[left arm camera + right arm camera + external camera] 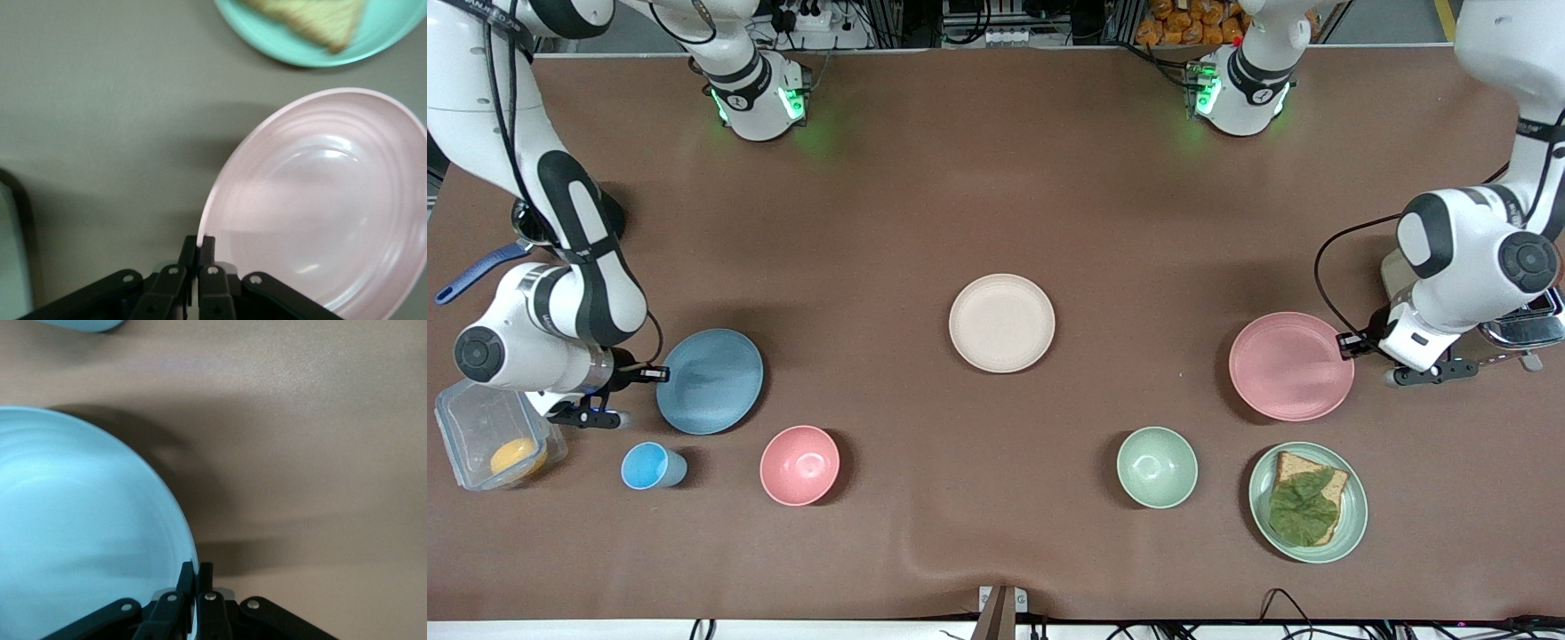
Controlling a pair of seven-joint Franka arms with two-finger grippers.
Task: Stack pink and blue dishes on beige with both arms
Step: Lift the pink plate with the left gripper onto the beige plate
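The beige plate lies bare at the table's middle. Toward the left arm's end, the pink plate is tilted, and my left gripper is shut on its rim. In the left wrist view the rim of the pink plate passes between the closed fingers of the left gripper. Toward the right arm's end, the blue plate is tilted too, its rim pinched by my right gripper. The right wrist view shows the blue plate held edge-on by the right gripper.
A pink bowl, a small blue cup and a green bowl stand nearer the front camera. A green plate holds bread and lettuce. A clear box with something orange sits by the right arm. A metal object lies by the left arm.
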